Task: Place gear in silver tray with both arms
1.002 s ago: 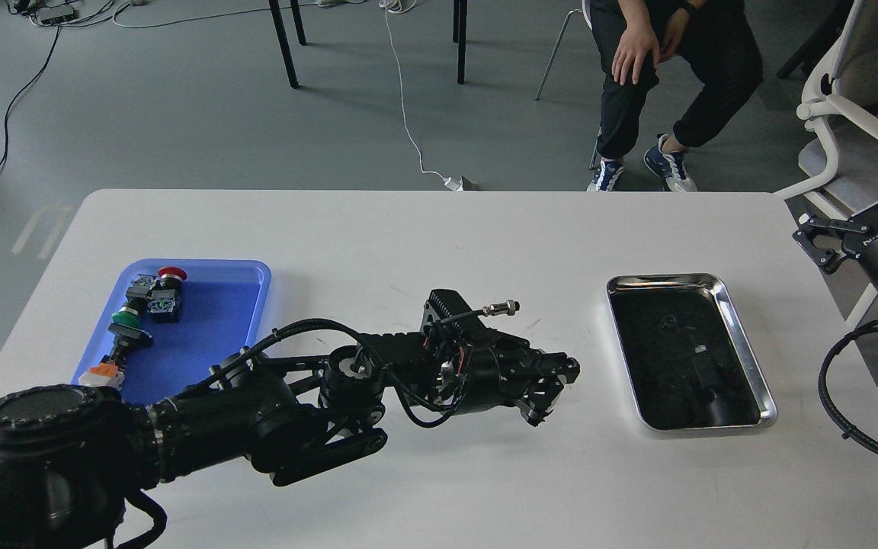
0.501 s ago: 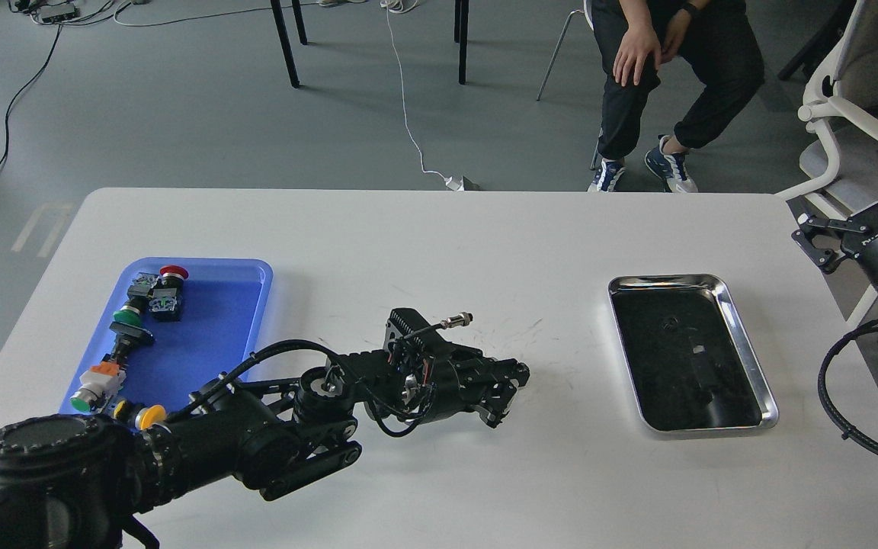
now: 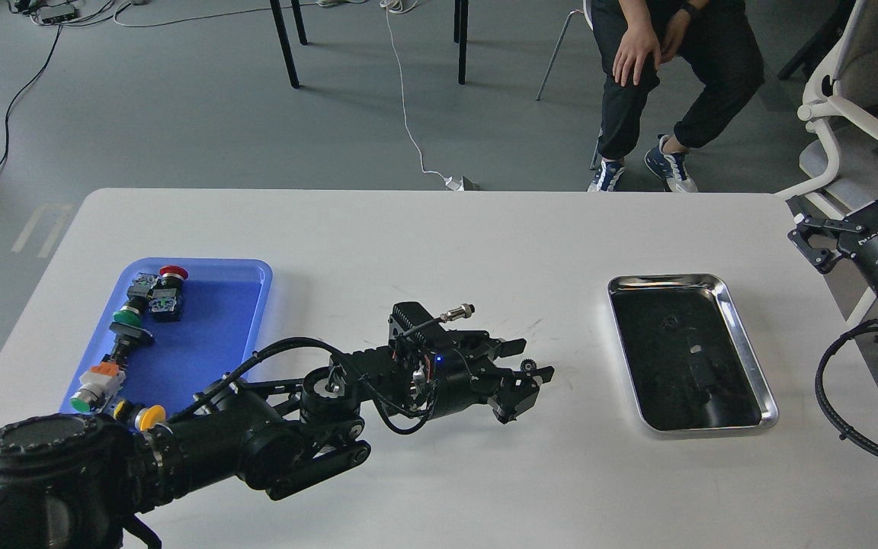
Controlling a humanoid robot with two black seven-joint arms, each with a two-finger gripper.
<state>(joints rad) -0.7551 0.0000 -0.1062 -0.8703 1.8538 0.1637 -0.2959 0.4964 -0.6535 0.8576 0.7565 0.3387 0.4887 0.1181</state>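
Reaching back toward the silver tray (image 3: pixel 744 347) after a brief retreat, the left gripper (image 3: pixel 524 377) now pinches a small dark gear (image 3: pixel 528 367) (absent a moment ago). Delivery looks close. The right gripper (image 3: pixel 850 229) waits beyond the table (image 3: pixel 439 244), fingers spread.

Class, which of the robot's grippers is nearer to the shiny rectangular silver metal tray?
Left. The left gripper hangs over the table just left of the shiny rectangular silver metal tray; the right gripper sits off the table's far right edge.

on the white table (image 3: pixel 424 229), the blue plastic tray (image 3: pixel 218 320) lies left, the shiny rectangular silver tray (image 3: pixel 744 335) well apart to the right.
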